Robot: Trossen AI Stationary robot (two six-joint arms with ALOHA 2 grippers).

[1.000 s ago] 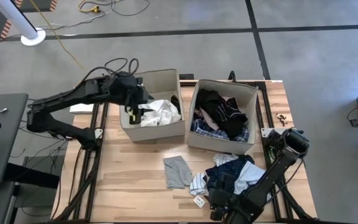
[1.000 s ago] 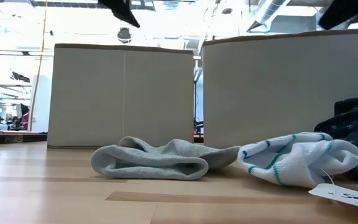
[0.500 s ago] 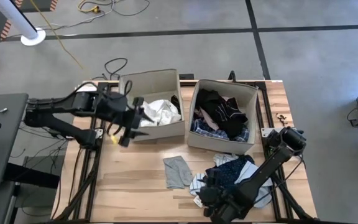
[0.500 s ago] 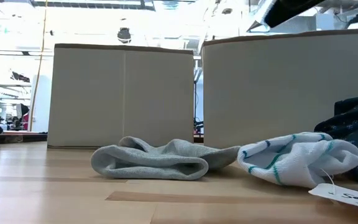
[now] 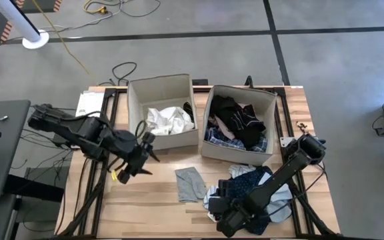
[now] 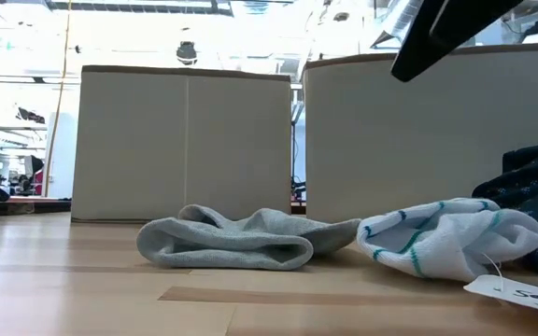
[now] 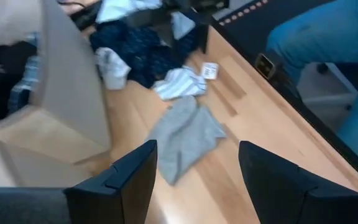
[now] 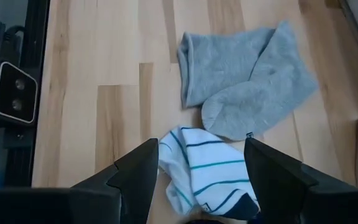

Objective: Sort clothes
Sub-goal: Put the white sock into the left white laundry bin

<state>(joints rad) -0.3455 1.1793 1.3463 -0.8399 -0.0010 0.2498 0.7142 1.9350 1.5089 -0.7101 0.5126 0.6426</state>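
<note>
Two beige fabric boxes (image 5: pixel 163 87) stand side by side at the desk's (image 5: pixel 139 193) far edge. Before them lies a grey sock (image 5: pixel 190 183); a heap of garments (image 5: pixel 259 187) fills the near right corner.

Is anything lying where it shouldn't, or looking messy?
Yes: a grey sock, a striped sock and a dark heap lie loose on the table outside the two boxes.

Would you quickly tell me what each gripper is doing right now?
Left gripper: open, holding nothing.
Right gripper: open, holding nothing, above the striped sock.
</note>
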